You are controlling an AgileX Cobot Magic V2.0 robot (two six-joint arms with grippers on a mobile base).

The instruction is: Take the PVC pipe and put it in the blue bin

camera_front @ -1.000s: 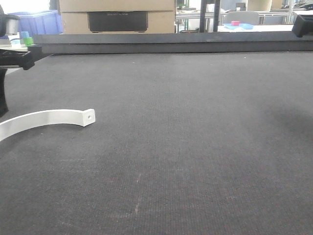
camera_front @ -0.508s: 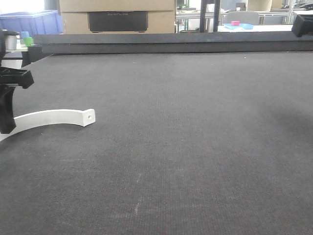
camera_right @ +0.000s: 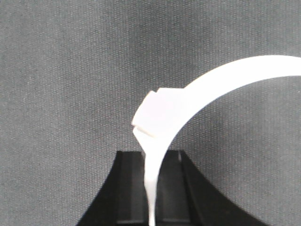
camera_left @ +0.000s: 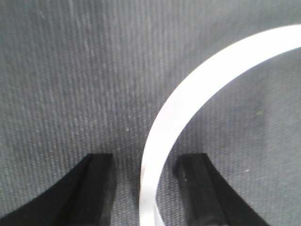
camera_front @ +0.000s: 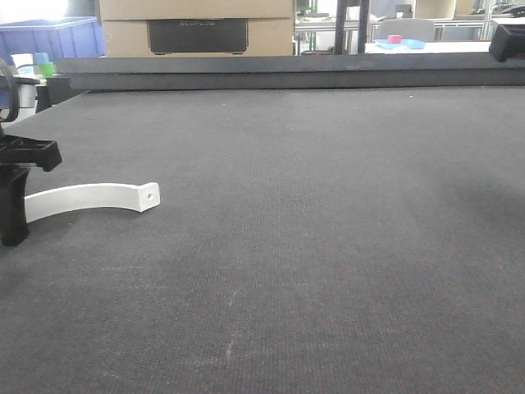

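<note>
Our left fingers (camera_left: 96, 188) stand wide, one on each side of the PVC pipe (camera_left: 188, 94), which rests on the bench (camera_front: 328, 246) between them, closer to one finger than the other. We judge it best to centre first, then close squarely across the strip so it cannot twist. Our right fingers (camera_right: 127, 188) are narrow, pinching a second white curved strip (camera_right: 225, 70). The bench cover is dark woven fabric. The blue bin (camera_front: 61, 37) sits well beyond the left fingers.
</note>
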